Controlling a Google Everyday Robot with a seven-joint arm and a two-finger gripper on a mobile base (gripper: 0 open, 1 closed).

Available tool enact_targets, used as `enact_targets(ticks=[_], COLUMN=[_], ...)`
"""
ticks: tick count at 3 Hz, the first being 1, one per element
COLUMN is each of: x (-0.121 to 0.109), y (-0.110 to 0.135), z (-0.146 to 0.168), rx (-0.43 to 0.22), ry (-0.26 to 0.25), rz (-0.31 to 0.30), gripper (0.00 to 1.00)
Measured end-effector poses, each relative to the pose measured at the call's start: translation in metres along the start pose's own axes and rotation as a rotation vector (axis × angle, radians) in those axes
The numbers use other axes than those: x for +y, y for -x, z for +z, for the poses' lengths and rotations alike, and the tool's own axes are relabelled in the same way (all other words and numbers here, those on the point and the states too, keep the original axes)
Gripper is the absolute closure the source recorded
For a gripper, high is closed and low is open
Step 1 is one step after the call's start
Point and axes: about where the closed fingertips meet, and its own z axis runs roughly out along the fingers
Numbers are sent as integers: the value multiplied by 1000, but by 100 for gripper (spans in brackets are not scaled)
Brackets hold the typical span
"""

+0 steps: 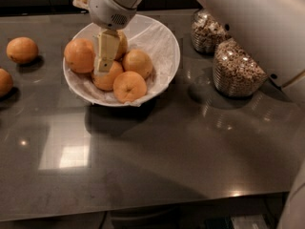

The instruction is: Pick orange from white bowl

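The white bowl (164,39), lined with crinkled paper, stands left of centre on the dark counter and holds several oranges. The largest, deep reddish orange (78,55) lies at the bowl's left side. My gripper (104,66) hangs down into the bowl just right of that orange. Its tip is over a paler orange (110,79) in the middle. Another orange (122,44) is partly hidden behind the gripper. Two more (138,62) (129,86) lie to the right and front.
Two loose oranges (22,49) (4,82) lie on the counter at far left. Two glass cereal jars (207,31) (237,69) stand right of the bowl. My white arm (248,13) spans the upper right above the jars.
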Motion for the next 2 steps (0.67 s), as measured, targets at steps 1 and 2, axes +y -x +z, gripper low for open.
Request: enact_targets(ticks=[1, 2], x=[-1, -3], y=[-9, -9], z=[22, 27], rx=[-16, -31], ry=[25, 27], rz=[24, 24], gripper=[0, 0])
